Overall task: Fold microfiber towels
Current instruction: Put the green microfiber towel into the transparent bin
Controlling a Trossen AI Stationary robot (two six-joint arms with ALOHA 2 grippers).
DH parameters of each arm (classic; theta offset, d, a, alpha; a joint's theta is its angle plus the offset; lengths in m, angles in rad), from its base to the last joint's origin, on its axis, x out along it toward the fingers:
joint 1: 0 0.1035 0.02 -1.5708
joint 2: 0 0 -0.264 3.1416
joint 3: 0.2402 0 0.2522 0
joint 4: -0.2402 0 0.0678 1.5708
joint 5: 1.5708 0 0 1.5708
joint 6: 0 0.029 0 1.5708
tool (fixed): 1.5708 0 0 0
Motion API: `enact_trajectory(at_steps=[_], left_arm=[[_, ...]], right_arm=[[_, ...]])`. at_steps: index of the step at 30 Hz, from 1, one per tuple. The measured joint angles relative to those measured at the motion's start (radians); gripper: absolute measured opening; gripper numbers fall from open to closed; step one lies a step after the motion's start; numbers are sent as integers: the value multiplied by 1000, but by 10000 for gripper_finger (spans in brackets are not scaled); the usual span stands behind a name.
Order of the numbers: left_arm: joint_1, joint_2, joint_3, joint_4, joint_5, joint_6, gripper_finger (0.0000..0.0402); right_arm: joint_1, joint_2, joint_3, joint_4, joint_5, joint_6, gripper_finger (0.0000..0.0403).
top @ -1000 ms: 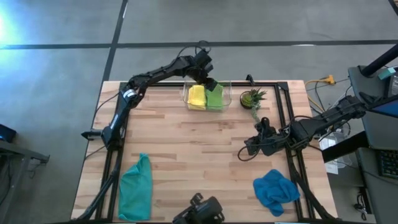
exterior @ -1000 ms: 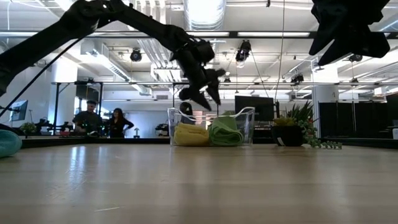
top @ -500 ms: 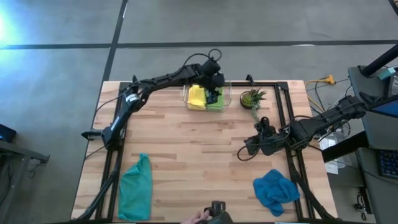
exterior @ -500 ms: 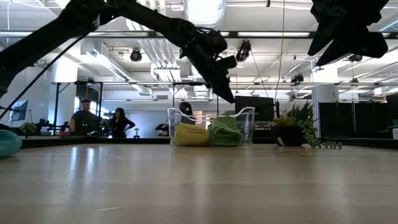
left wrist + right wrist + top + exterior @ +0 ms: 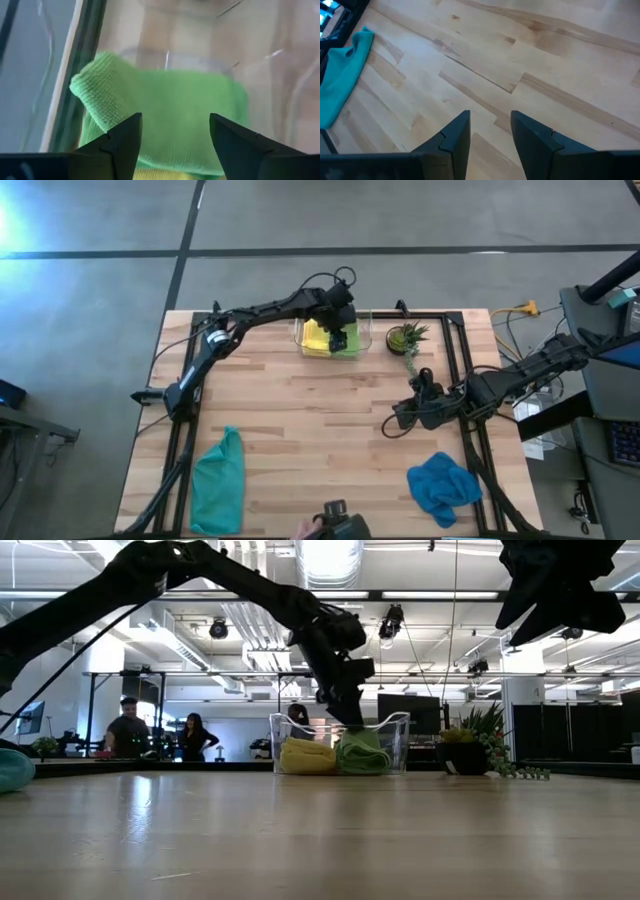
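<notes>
A clear bin stands at the table's far edge with two folded towels side by side in it. They are a yellow towel and a lime green towel. My left gripper is open and points down into the bin over the green towel, one finger on each side of its top. A teal towel lies bunched at the near left. A blue towel lies crumpled at the near right. My right gripper hovers open over bare wood at the right. My left gripper comes at the green towel's top slanting down from above. Its fingertips stand right at the towel's upper fold. I cannot tell whether they touch it.
A small potted plant stands just right of the bin. A dark device with a hand on it sits at the table's near edge. Black frame rails run along both sides. People stand far behind the table.
My left gripper has gone down and a little toward the table's right and near edges, from above the bin into it over the green towel. It has also rolled about its own axis. The towels lie as before.
</notes>
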Motion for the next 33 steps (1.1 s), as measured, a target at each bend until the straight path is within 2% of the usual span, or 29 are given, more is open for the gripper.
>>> enact_trajectory(at_steps=[4,11,16,22,26,30,33], left_arm=[[19,0,-20,-53,-5,-65,227],[32,0,-23,-121,-3,-87,228],[38,-33,4,-153,-3,-87,228],[55,-116,-1,-209,-2,-110,228],[83,-160,-27,-293,19,-87,228],[127,-174,-79,-354,104,-59,228],[167,-207,-154,-362,223,-59,228]], right_arm=[[0,0,10,1,0,-1,137],[-7,0,25,13,22,-10,137],[-68,0,34,165,5,-187,137],[-278,7,34,388,-152,-413,137],[-494,52,35,516,-331,-554,137],[-723,185,50,629,-564,-620,137],[-833,339,145,644,-635,-664,137]])
